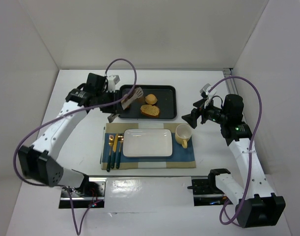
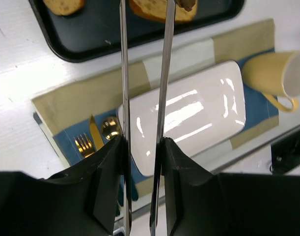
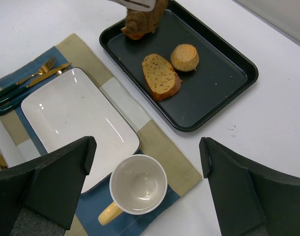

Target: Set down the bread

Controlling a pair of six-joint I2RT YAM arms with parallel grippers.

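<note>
A torn piece of bread [image 3: 140,22] is pinched in the tips of metal tongs [image 2: 164,73] over the left end of the black tray [image 3: 223,83]. Whether it is clear of the tray floor or touching it I cannot tell. A slice [image 3: 160,76] and a round roll [image 3: 184,57] lie near the tray's middle. The left gripper [image 2: 143,142] is narrowed on the tongs' arms, squeezing them together, probably to carry the piece to the white plate [image 3: 66,113] on the placemat [image 3: 154,135] at the table's near side. The right gripper [image 3: 147,143] hangs wide and empty over the mug [image 3: 138,189]. The left wrist view cuts off the tongs' tips, showing only a brown scrap.
</note>
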